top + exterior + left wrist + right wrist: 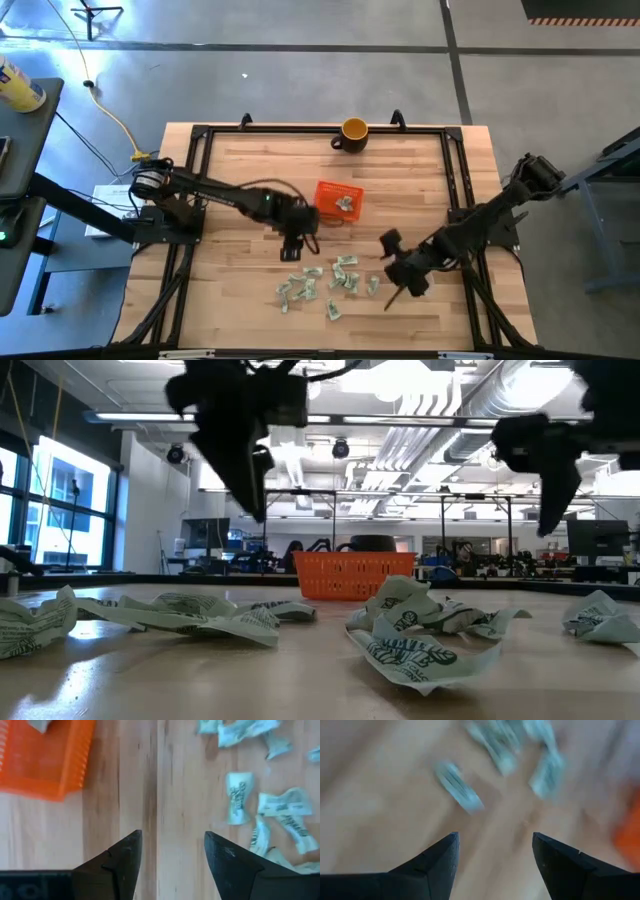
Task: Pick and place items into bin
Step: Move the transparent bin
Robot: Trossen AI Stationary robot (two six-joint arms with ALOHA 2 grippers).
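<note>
Currently the left end effector (172,852) hangs partly open and empty over bare wooden bench (120,795), with the small crumpled green-and-white wrapper pieces (239,797) just ahead to one side and the orange perforated plastic basket (42,762) to the other. Farther off, the right end effector (397,272) hovers open beside the same scatter (330,285). Likely risk: both arms reaching into that pile together could collide or scatter wrappers.

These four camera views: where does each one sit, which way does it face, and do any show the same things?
High view: above the table, looking straight down; both arms, left gripper, right gripper.
Low view: table-top height, looking level at the wrappers; both arms hang in from above.
Left wrist view: down past open fingers.
Right wrist view: down past open fingers, blurred.
High, low and left wrist views share the orange basket.
</note>
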